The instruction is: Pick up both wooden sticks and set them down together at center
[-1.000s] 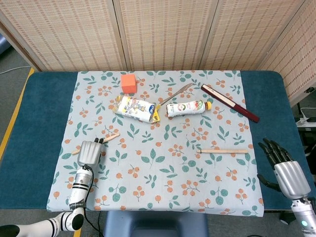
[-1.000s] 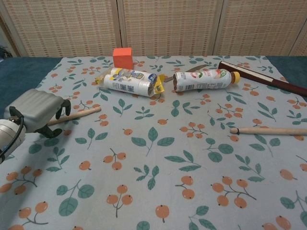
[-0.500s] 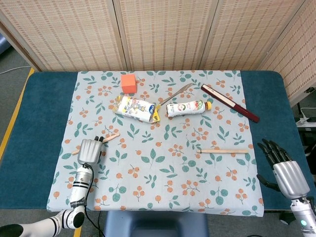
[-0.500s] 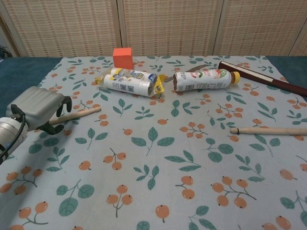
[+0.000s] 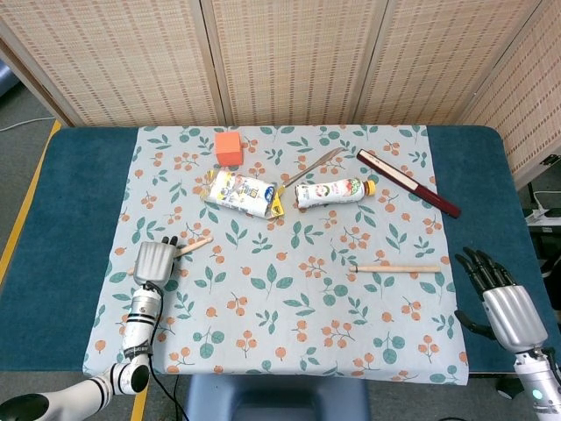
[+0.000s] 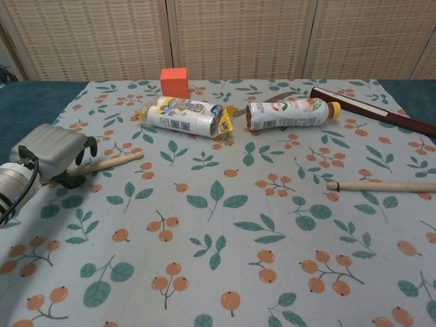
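One wooden stick (image 5: 195, 244) lies slanted on the left of the floral cloth, also seen in the chest view (image 6: 112, 163). My left hand (image 5: 153, 260) rests at its near end, seen from the side in the chest view (image 6: 54, 155). The fingers arch above the stick and the thumb sits below, with the stick still flat on the cloth. The second wooden stick (image 5: 397, 268) lies level on the right side, shown as well in the chest view (image 6: 381, 186). My right hand (image 5: 504, 298) stays off the cloth's right edge over the blue table, fingers spread, holding nothing.
At the back stand an orange cube (image 5: 229, 146), a crushed yellow-and-white pack (image 5: 241, 192), a lying bottle (image 5: 331, 191), a knife (image 5: 314, 165) and a long dark red case (image 5: 408, 181). The cloth's middle (image 5: 289, 272) carries only its leaf print.
My left hand has crept a little away from me and leftward, settling over the left stick's near end. Both sticks lie where they were. The right hand barely shifted.
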Motion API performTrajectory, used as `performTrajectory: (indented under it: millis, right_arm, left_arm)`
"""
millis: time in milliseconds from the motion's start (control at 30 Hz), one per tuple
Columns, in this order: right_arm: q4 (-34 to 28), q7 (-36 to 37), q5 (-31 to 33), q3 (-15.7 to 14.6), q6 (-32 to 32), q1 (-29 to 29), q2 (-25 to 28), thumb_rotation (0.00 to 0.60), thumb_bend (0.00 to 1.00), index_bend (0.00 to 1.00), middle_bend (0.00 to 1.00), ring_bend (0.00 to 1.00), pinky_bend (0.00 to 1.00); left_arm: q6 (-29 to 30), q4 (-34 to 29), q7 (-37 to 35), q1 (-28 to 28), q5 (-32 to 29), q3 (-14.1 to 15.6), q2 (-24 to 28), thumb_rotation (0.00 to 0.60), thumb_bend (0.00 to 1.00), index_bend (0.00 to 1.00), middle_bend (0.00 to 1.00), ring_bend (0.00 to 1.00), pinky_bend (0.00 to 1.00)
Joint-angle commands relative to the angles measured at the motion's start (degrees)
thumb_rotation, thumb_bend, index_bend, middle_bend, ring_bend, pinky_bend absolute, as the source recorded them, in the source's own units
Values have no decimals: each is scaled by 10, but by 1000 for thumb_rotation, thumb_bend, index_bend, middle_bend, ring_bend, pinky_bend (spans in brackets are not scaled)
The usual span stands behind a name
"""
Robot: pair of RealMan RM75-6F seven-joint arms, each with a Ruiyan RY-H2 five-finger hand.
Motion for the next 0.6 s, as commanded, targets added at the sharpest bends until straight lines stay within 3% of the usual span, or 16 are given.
performTrajectory:
  millis: [33, 433, 600]
  right_arm:
    - [0, 0, 0, 0, 0, 0, 0, 600, 144, 0, 0, 0, 164]
    - [-2, -1, -1, -2, -6, 1, 2, 600, 144, 0, 0, 0, 164]
    - [-4, 0, 1, -2, -9, 2, 3, 600, 144, 0, 0, 0, 163]
  left_arm:
    - [-2, 3, -1, 2, -1, 2, 0, 600, 319, 360, 466, 1000, 1000]
    - [-14, 6, 0, 7, 2, 12, 9, 600, 325, 549, 653, 1000, 1000]
    - [-5, 10, -1, 9, 11, 16, 10, 600, 387, 642, 746, 1000, 1000]
